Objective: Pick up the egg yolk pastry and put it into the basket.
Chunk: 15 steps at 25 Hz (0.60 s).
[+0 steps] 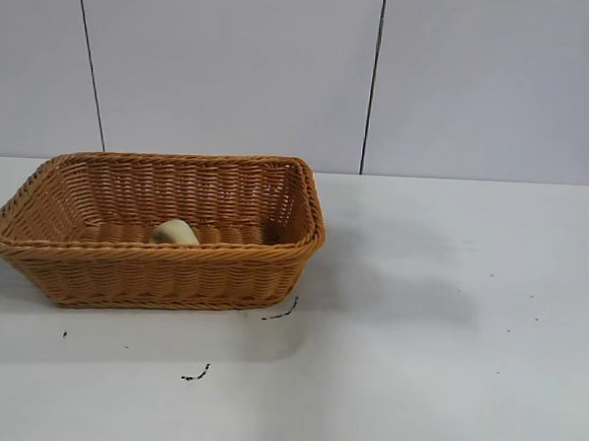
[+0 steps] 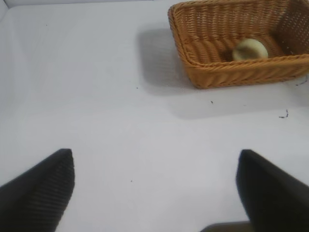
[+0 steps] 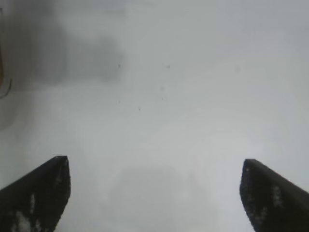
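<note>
**One pastry, already in the basket**

One broad white table (image 1: 447,327) fills most of every view, marked only by a few small dark scuffs (image 1: 195,375) near its front. On its left half in the exterior view stands the basket (image 1: 153,272), an orange-brown wicker rectangle with flaring sides and a braided rim, upright and resting flat. Inside it, on the woven floor close to the near wall, sits the egg yolk pastry (image 1: 175,233) — a small pale cream round lump, free of any gripper. The left wrist view confirms this: the pastry (image 2: 250,49) lies within the basket (image 2: 227,72), below the rim.

Judged from how things lie, the task looks finished: the pastry is in the basket, and nothing is left to carry. At most the arms need to settle at rest.

Neither arm appears in the exterior view. The left gripper (image 2: 154,193) hangs over bare table, well apart from the basket, with its two dark fingers (image 2: 43,188) spread wide — nothing is between them and they touch nothing. The right gripper (image 3: 154,193) likewise looks down on bare table, its fingers (image 3: 38,193) also splayed far apart, holding nothing; only a sliver of the basket's edge shows at the side of its view.
</note>
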Tool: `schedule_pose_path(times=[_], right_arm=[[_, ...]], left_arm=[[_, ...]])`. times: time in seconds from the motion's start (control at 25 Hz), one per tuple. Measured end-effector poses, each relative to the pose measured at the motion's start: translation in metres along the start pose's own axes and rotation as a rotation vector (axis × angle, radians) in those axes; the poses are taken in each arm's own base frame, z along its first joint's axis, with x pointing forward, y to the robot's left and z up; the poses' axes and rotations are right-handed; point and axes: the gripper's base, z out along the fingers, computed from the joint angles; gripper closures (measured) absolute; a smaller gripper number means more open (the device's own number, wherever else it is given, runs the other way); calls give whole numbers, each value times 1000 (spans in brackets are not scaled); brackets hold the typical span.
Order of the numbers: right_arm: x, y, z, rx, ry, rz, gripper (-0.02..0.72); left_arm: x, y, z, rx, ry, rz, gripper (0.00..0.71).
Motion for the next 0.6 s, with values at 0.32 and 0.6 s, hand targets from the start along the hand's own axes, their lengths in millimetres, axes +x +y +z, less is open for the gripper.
schedule_pose_path(times=[0.32,0.6], right_arm=[[102,-7,-5,-20,-308,2,18],[148,-9,-16,-43,-585,3,18]], left_arm=[[0,0,0,0,0,0,17],[0,0,0,0,0,0,17]])
